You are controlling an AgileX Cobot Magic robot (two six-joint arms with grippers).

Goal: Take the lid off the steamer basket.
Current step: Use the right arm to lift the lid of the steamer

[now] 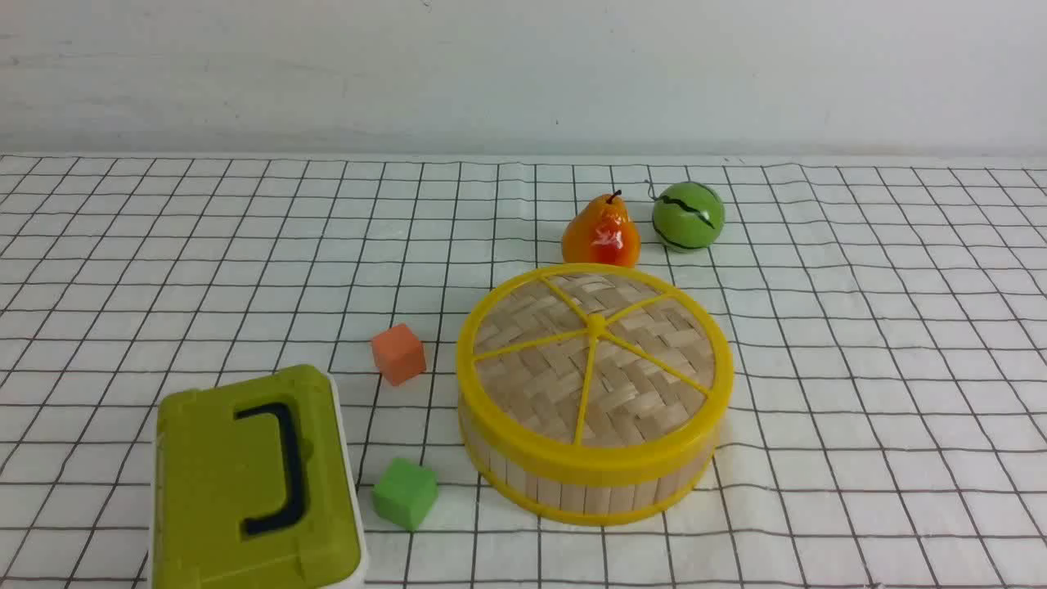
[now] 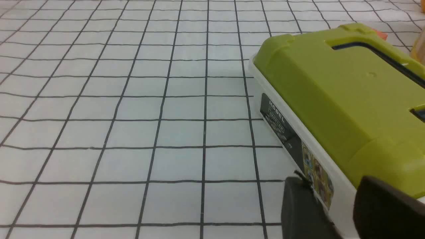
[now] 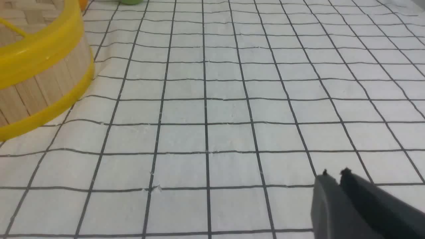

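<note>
The lid (image 1: 595,360), woven pale bamboo with a yellow rim and yellow spokes, sits flat on the steamer basket (image 1: 572,491) right of the table's middle. In the right wrist view the basket's slat wall (image 3: 43,83) and the lid's rim (image 3: 36,56) show at one edge. My right gripper (image 3: 335,172) is shut and empty, over bare cloth and well apart from the basket. The fingers of my left gripper (image 2: 332,179) stand apart with nothing between them, close beside the olive-green box. Neither gripper shows in the front view.
An olive-green box (image 1: 249,483) with a dark handle stands at the front left, also in the left wrist view (image 2: 342,99). An orange cube (image 1: 398,353) and a green cube (image 1: 405,492) lie left of the basket. A pear (image 1: 601,233) and a green ball (image 1: 688,216) sit behind it.
</note>
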